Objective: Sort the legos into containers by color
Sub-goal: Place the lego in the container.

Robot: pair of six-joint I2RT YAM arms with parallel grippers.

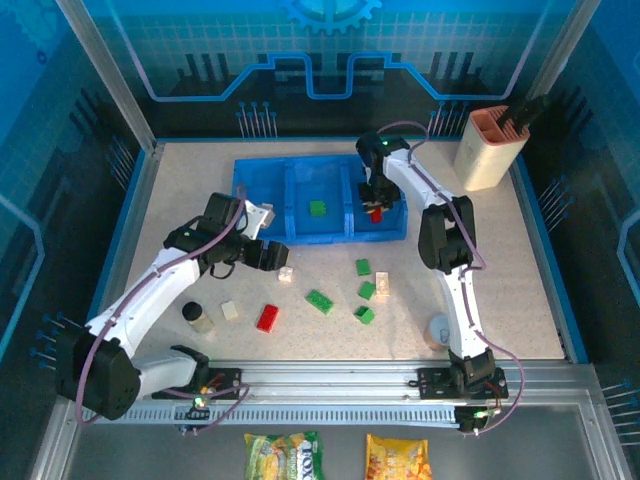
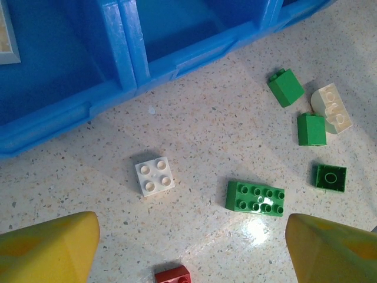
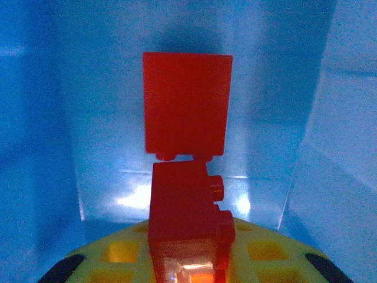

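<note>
Now the right gripper (image 1: pixel 375 205) clamps a red brick (image 3: pixel 184 206) over a second brick (image 3: pixel 185 106) in the tray (image 1: pixel 260 195); dropped crooked, it may wedge. Left gripper (image 2: pixel 189 247) gapes above a white brick (image 2: pixel 154 175).

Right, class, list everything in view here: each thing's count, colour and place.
Tray: one, blue, three compartments, far middle.
Green bricks: five; one in middle compartment, four loose on table.
Red bricks: three; two in right compartment, one loose near front.
Cream bricks: four; one in left compartment, three loose on table.
Bottle: one, black-capped, near left.
Cup: one, grey, near right.
Holder: one, beige, far right corner.
Snack packets: two, in front of table.
Left jaws: open, above loose bricks.
Right jaws: shut on a red brick in right compartment.
</note>
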